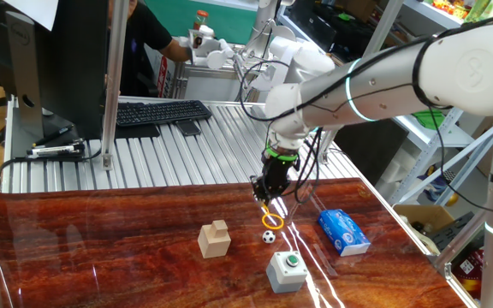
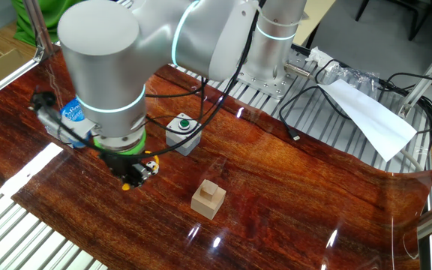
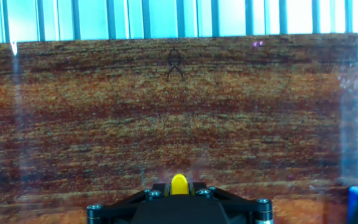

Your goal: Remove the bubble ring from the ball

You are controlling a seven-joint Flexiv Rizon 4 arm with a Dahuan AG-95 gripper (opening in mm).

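My gripper (image 1: 269, 203) is shut on the handle of the orange-yellow bubble ring (image 1: 271, 217), which hangs below the fingers a little above the tabletop. The small black-and-white ball (image 1: 268, 237) sits on the wood just below and in front of the ring, apart from it. In the other fixed view the gripper (image 2: 136, 178) is low over the table, with the ring's yellow at its tip and the ball in sight. In the hand view only the yellow handle end (image 3: 178, 184) shows between the shut jaws.
A wooden block (image 1: 214, 239) stands left of the ball. A grey box with a green button (image 1: 287, 269) is in front of it. A blue packet (image 1: 343, 232) lies to the right. Keyboard (image 1: 161, 112) and ribbed metal surface lie behind the wood.
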